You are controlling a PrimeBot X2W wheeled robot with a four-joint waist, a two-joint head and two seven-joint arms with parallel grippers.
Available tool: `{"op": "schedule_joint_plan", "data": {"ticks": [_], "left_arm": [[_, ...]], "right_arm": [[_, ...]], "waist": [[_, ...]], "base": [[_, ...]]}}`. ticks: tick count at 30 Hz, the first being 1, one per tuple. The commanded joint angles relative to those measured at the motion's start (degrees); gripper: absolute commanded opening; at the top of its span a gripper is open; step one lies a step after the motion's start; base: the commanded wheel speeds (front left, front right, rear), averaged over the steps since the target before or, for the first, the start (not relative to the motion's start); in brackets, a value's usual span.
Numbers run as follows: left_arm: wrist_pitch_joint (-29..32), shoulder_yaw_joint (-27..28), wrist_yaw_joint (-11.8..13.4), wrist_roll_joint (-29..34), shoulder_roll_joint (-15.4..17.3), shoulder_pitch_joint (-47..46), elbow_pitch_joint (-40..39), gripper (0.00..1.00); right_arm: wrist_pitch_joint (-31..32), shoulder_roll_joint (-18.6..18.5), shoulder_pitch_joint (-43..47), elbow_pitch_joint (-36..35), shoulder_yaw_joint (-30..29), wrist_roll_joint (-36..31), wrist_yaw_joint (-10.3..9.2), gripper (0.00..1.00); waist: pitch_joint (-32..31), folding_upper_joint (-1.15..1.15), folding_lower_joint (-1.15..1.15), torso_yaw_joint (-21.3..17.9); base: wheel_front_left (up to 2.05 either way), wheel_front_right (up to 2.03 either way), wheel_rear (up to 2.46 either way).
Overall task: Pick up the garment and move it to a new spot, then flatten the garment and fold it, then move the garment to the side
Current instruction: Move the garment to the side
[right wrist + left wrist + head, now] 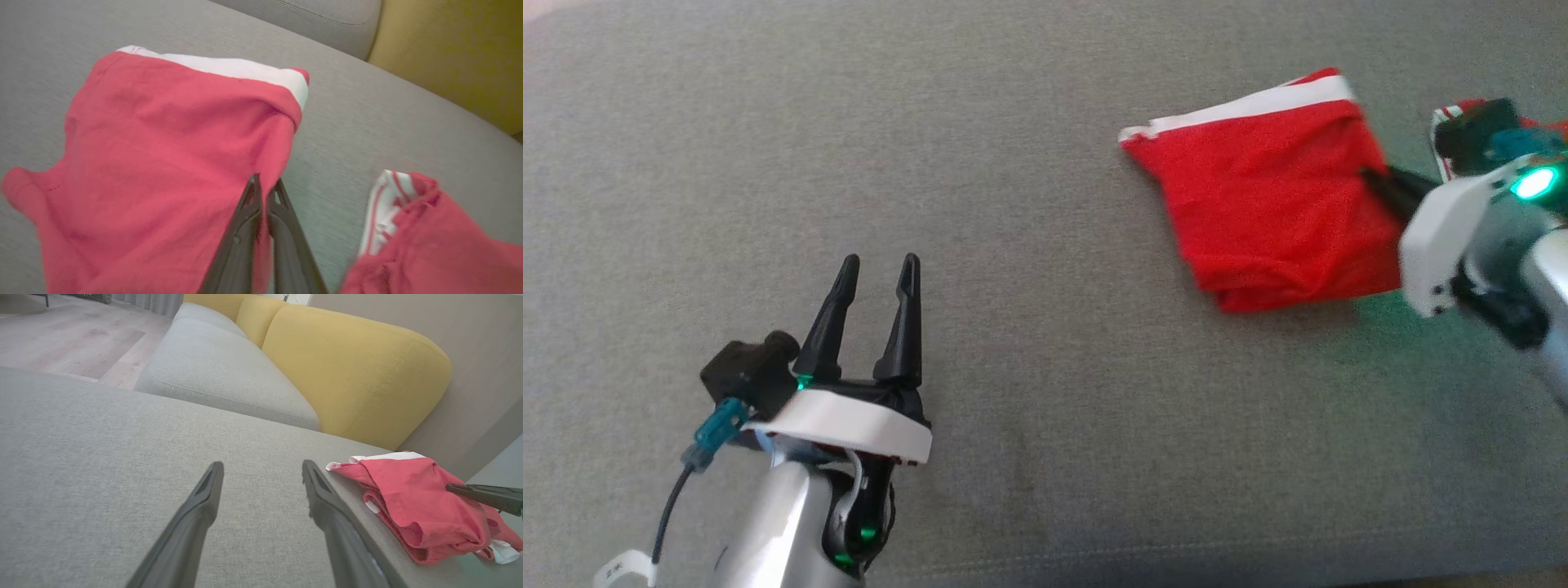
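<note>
The garment (1270, 220), red with a white band, lies folded on the grey cushion (1045, 367), towards the right in the head view. We see the right gripper (265, 183) with its fingers pressed together on the garment's right edge, pinching the cloth. The left gripper (880, 261) hovers well apart to the left, fingers spread, holding nothing. Yellow backrests (347, 367) stand behind.

You have a grey seat cushion (1013, 122), yellow back cushions (355, 371) near it (wood floor (61, 339) off to one side).
</note>
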Motion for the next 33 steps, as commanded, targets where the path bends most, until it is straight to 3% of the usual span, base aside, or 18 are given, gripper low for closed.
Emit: {"op": "schedule_joint_plan", "data": {"ticks": [1,10,17,33], "left_arm": [[-0.7,1.6,-0.4,0.5,0.1,-2.5,-2.2,1.0],[-0.7,2.1,-1.0,1.5,0.1,-3.7,-2.4,1.0],[-0.7,2.5,-1.5,2.1,0.1,-4.3,-2.2,1.0],[-0.7,3.1,-2.0,2.5,0.1,-4.7,-1.8,1.0]], "right_arm": [[-0.8,-3.5,-2.0,-1.0,0.6,-1.1,0.11,0.0],[-0.2,-11.6,-5.7,1.9,0.7,-3.0,0.11,0.0],[1.4,-14.7,-6.7,5.0,-1.0,-5.4,0.11,0.0],[3.8,-10.9,-4.9,15.4,-15.4,-16.5,0.11,0.0]], "waist": [[0.5,0.0,0.0,-1.0],[2.9,0.0,0.0,-3.5],[4.1,0.0,0.0,-4.4],[5.0,0.0,0.0,-4.9]], "base": [[0.0,0.0,0.0],[0.0,0.0,0.0],[0.0,0.0,0.0],[0.0,0.0,0.0]]}}
